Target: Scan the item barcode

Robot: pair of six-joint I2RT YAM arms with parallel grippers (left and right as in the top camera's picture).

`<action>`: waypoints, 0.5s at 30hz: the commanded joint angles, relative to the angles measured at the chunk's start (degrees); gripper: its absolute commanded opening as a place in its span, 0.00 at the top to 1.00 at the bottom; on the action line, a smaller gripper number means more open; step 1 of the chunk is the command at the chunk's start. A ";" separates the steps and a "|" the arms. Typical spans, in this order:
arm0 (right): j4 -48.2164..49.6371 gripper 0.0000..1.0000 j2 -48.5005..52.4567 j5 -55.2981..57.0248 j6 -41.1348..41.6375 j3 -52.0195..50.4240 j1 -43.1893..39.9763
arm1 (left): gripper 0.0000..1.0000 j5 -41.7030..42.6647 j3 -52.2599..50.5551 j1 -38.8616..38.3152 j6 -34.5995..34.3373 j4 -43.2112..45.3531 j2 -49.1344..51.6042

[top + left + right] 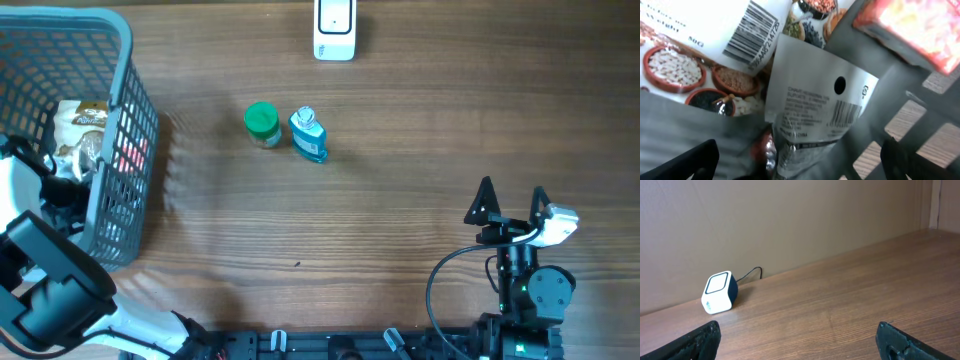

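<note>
A brown wood-grain tabletop fills the frame, and a grey mesh basket holding packets stands on it at the upper left. Near the upper middle, a green-lidded jar and a blue bottle stand just beside each other, the jar on the left. A white scanner sits at the top edge, above and to the right of the pair, and a thin dark cable trails behind it.
</note>
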 commanded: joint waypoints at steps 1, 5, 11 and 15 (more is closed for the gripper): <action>0.13 0.00 -0.46 -0.68 -0.94 -0.04 0.11 | 0.00 1.81 -0.72 -0.04 1.62 0.87 0.11; 0.13 0.00 -0.46 -0.68 -0.96 -0.04 0.11 | 0.31 1.75 -0.72 -0.04 1.62 1.84 0.11; 0.13 0.00 -0.46 -0.68 -0.94 -0.04 0.11 | 0.58 1.79 -0.72 -0.04 1.60 2.27 0.11; 0.13 0.00 -0.46 -0.68 -0.94 -0.04 0.11 | 0.72 1.84 -0.72 -0.04 1.16 2.27 0.11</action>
